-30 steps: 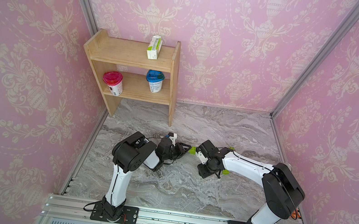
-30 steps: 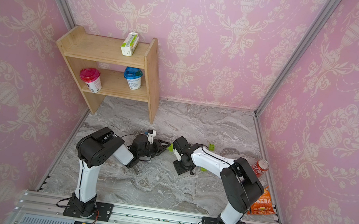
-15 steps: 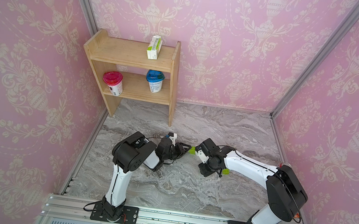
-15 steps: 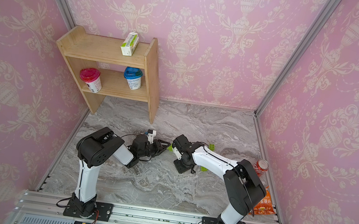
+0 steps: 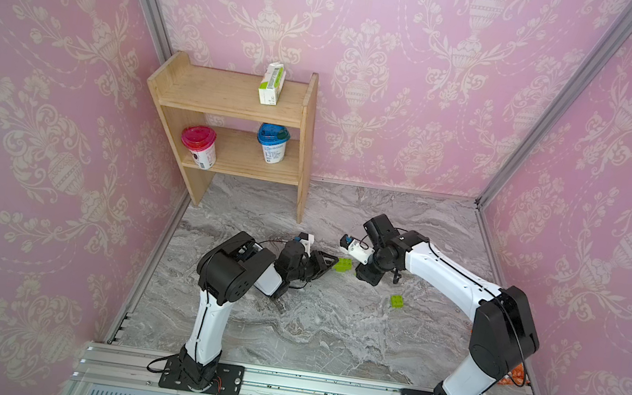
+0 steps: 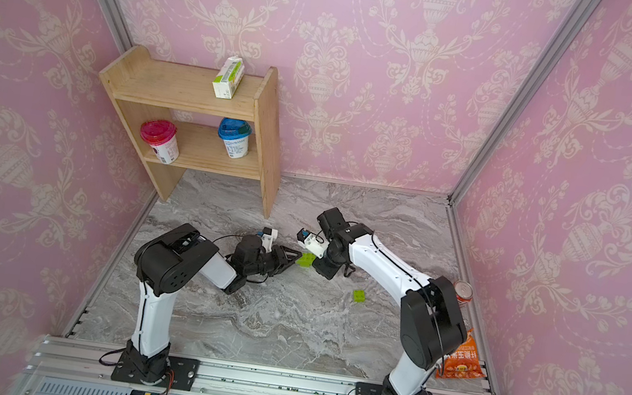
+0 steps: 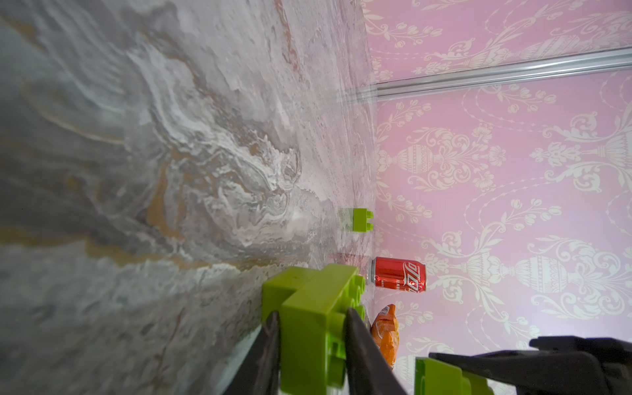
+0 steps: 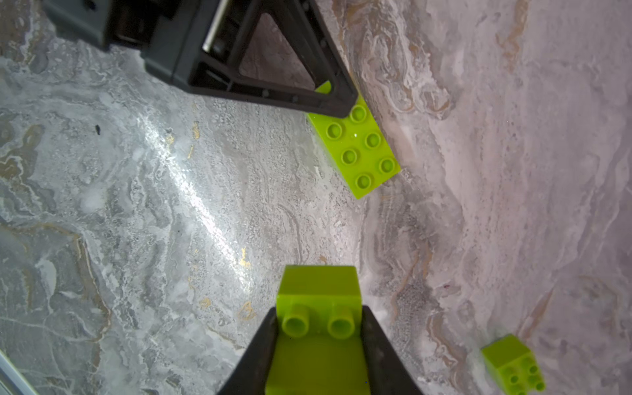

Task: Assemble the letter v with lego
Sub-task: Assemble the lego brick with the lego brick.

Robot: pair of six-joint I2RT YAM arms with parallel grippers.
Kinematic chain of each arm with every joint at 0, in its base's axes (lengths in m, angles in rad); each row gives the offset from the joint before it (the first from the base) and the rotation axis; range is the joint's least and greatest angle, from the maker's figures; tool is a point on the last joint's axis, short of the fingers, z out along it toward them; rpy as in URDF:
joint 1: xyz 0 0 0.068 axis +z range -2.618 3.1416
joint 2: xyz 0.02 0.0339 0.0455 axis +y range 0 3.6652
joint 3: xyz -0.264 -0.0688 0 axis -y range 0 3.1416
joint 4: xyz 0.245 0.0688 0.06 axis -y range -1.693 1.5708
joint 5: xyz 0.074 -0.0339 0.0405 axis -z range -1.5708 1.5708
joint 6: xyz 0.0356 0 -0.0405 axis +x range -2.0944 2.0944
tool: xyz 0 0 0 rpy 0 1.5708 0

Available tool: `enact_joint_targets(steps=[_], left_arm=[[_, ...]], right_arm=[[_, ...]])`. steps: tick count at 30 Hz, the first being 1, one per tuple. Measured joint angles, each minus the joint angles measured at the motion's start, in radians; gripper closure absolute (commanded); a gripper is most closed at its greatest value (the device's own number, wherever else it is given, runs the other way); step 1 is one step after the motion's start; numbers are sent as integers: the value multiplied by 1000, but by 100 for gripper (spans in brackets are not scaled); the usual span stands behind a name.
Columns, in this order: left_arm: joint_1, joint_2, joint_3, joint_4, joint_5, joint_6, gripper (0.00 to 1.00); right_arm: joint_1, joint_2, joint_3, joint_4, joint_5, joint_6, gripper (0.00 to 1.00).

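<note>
My left gripper (image 7: 311, 318) lies low over the marble floor, shut on the end of a long lime-green lego brick (image 8: 355, 147). That brick shows in both top views (image 5: 341, 265) (image 6: 305, 259), just off the left gripper (image 5: 328, 262). My right gripper (image 8: 319, 314) points down a short way to the right of it, shut on a small square lego brick (image 8: 319, 294) with its studs facing the camera. Another square brick (image 5: 397, 301) (image 6: 359, 295) lies loose on the floor to the right. The letter v does not show as a joined shape.
A wooden shelf (image 5: 234, 111) stands at the back left with a red cup (image 5: 199, 146), a blue cup (image 5: 272, 144) and a carton (image 5: 271, 84). A red can (image 6: 462, 290) and an orange snack bag (image 6: 461, 359) sit by the right wall.
The right jaws have closed on the square brick, and the right wrist has shifted slightly toward the back. The left arm has stayed put with the long brick.
</note>
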Motion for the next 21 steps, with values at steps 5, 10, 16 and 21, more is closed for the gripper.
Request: enact_joint_targets(steps=[5, 10, 16, 21], left_arm=[[0, 0, 12, -22, 19, 16, 69], [1, 0, 45, -74, 50, 42, 69], [1, -3, 69, -124, 72, 68, 69], [1, -7, 76, -145, 80, 80, 70]], right_arm=[[-29, 103, 111, -75, -5, -152, 100], [-35, 151, 171, -118, -5, -257, 100], [-35, 191, 219, -124, -14, -330, 100], [-39, 203, 225, -124, -13, -367, 100]])
